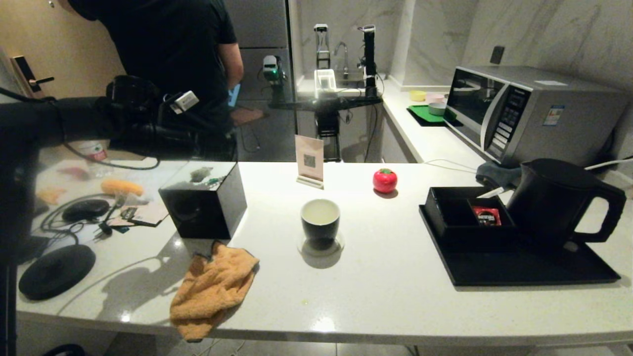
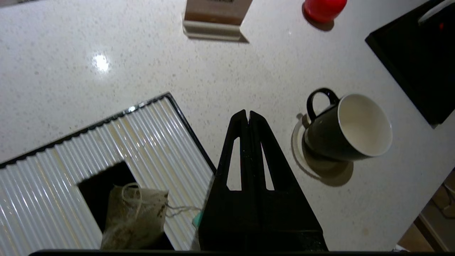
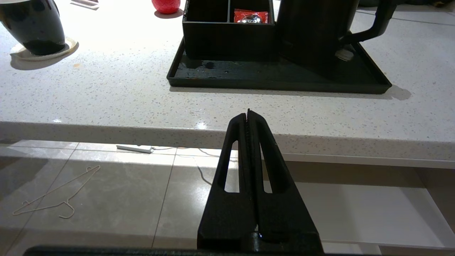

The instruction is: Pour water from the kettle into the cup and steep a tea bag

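Standing on its coaster mid-table, the cup sits within easy reach of both arms; the kettle waits on the black tray to the right; the left end effector hovers pressed together above the tissue box where a tea bag lies, likely next; the right end effector, likewise pressed together, hangs in front of the table edge.
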Tool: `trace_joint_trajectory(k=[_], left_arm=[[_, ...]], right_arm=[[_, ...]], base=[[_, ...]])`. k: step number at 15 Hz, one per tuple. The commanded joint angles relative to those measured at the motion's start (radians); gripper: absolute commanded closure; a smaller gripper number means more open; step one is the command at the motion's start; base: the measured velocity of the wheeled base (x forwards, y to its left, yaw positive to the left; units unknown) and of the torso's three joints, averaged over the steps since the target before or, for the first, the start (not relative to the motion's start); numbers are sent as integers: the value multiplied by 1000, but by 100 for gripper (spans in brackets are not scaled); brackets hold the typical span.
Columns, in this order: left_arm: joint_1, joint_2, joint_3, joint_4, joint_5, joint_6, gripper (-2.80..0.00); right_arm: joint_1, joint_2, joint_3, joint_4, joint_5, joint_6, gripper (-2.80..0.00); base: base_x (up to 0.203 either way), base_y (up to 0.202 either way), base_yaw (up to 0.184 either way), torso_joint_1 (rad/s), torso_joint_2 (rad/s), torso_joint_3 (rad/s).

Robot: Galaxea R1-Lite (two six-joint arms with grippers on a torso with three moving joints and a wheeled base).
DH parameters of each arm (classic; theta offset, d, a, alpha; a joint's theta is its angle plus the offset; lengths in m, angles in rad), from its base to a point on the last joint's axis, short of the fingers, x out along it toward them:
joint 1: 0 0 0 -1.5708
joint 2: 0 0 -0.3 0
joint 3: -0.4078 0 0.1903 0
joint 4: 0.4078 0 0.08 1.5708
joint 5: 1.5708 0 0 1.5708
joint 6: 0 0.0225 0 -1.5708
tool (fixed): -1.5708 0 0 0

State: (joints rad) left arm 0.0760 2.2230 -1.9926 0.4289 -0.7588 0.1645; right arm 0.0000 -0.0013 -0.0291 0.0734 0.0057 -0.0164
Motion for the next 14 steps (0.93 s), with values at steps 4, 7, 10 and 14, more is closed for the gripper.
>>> trace_joint_trajectory(k=[4,7,10,14], left_arm=[[14,-27,0,144,59,97,0],[22,-45,0,201,80,128,0],[33,-51,0,209,115,146,0],[34,-51,0,211,120,147,0]], right_arm=[[0,1,0,0,0,0,0],[0,1,0,0,0,0,0],[0,1,0,0,0,0,0],[0,1,0,0,0,0,0]], base=[[0,0,0,0,0,0],[0,0,0,0,0,0],[0,0,0,0,0,0],[0,0,0,0,0,0]])
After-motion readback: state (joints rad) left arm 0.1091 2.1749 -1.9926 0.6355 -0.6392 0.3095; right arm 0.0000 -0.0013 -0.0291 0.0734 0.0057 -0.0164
